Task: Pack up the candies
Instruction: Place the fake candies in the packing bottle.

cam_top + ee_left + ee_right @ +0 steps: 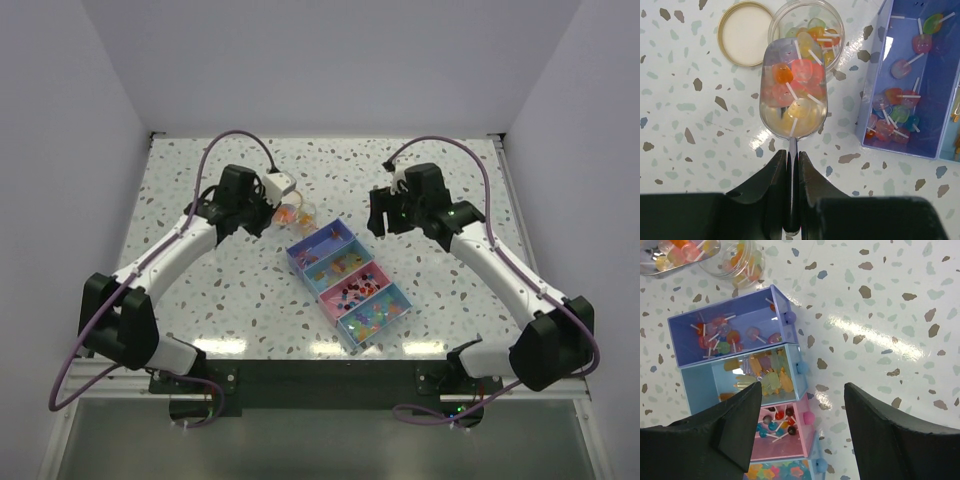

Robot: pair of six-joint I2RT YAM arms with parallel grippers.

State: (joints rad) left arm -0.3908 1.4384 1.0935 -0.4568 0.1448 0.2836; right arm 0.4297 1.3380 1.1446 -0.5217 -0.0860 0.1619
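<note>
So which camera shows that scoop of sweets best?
Left wrist view: the scoop sits mid-frame, candies plain, handle in the left gripper. Right wrist view catches only its corner; the top view, a tiny blur.

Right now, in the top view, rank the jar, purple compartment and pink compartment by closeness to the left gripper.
1. Jar, just beside the left gripper.
2. Purple compartment, the box's far end.
3. Pink compartment, third along, nearer the bases.
</note>
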